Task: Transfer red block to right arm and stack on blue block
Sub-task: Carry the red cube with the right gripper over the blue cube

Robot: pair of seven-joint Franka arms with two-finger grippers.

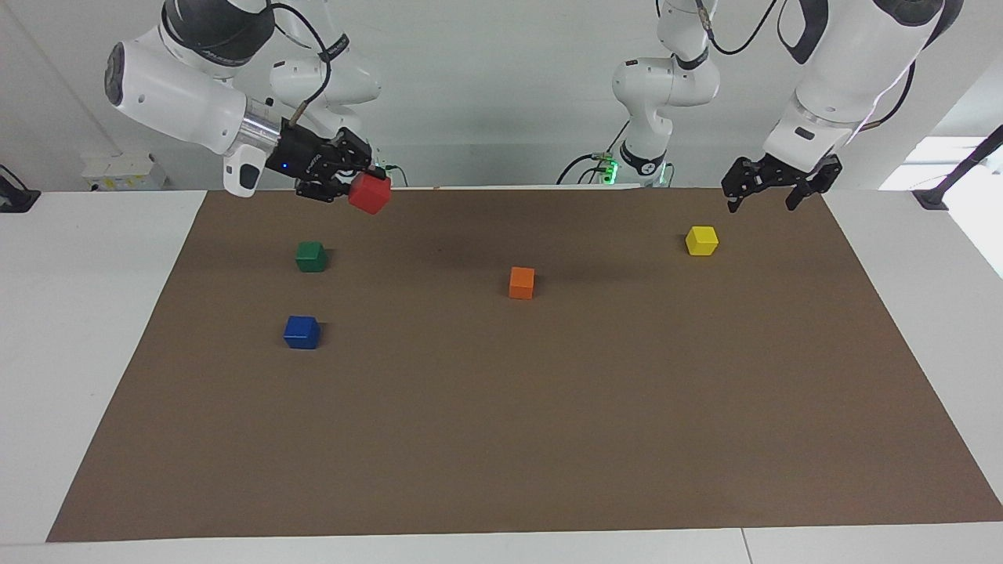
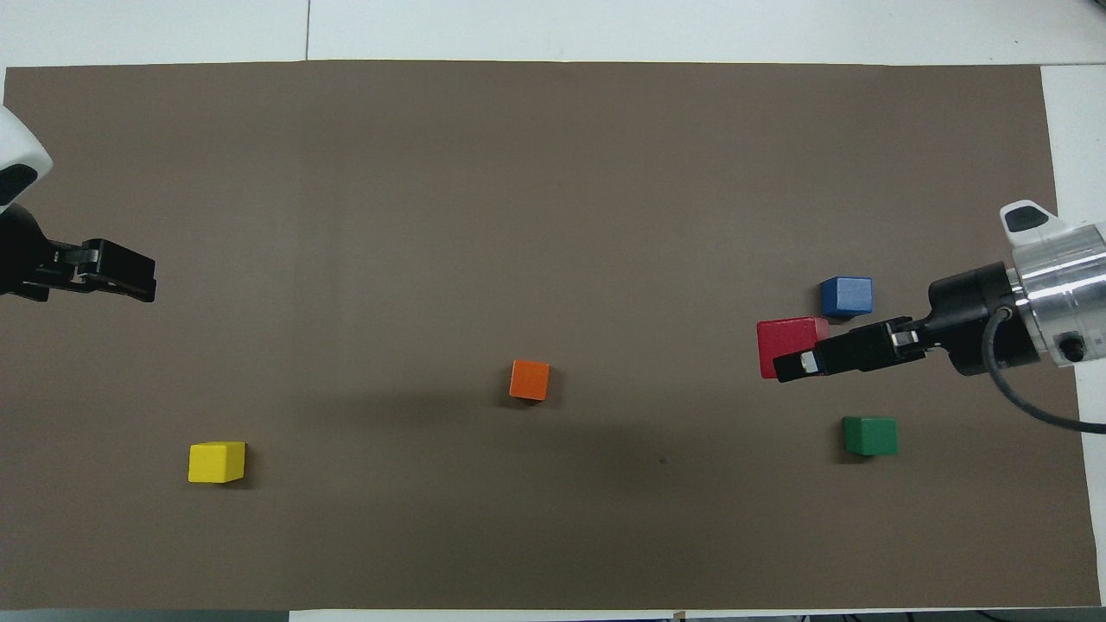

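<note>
My right gripper [image 1: 358, 188], the one with the blue wrist light, is shut on the red block [image 1: 370, 193] and holds it up in the air, tilted. In the overhead view the red block [image 2: 786, 344] and right gripper [image 2: 790, 359] are over the mat, just beside the blue block [image 2: 846, 296]. The blue block [image 1: 302, 332] sits on the brown mat [image 1: 501, 439] at the right arm's end. My left gripper [image 1: 762, 205] is open and empty, raised over the mat at the left arm's end, where that arm waits; it also shows in the overhead view [image 2: 138, 283].
A green block [image 1: 311, 256] [image 2: 869, 434] sits nearer to the robots than the blue block. An orange block [image 1: 522, 282] [image 2: 529, 380] lies mid-mat. A yellow block [image 1: 701, 240] [image 2: 216, 461] lies under the left gripper's end of the table.
</note>
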